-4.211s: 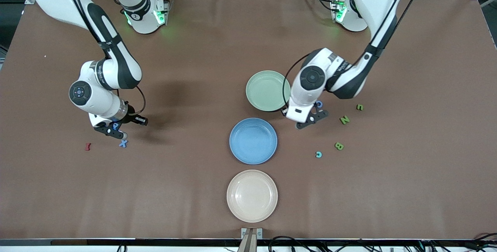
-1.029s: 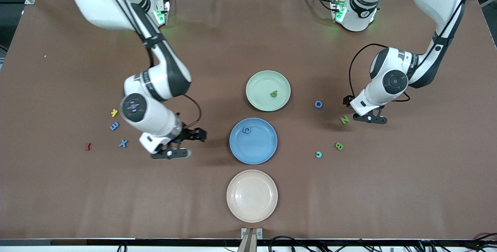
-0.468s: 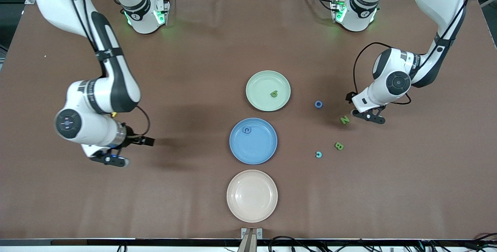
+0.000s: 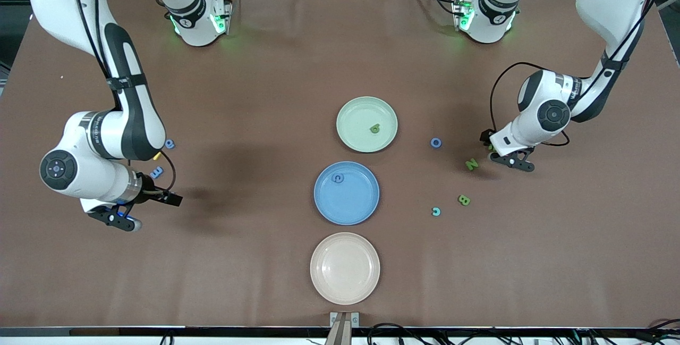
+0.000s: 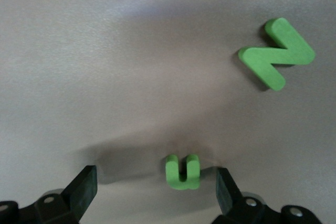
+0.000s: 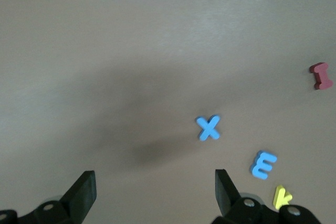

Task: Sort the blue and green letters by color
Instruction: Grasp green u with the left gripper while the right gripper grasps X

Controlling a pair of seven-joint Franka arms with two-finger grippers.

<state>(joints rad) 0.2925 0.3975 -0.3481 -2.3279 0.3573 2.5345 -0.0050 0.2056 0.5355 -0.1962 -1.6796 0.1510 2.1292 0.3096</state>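
Three plates [image 4: 366, 106] mid-table; six blue letters [image 4: 435, 143], four green letters [image 4: 471, 164]. Left gripper [image 5: 157, 190] jaws wide around green U [image 5: 182, 171]; right gripper [image 6: 155, 192] jaws wide, empty.

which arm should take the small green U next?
Left, probably. The left gripper is open right over the green U, which sits between its fingertips. The right gripper is open above the right arm's end, over the blue X.

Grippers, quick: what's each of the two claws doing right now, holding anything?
Left gripper: open, empty, straddling the green U.
Right gripper: open, empty, above the table near the blue X.
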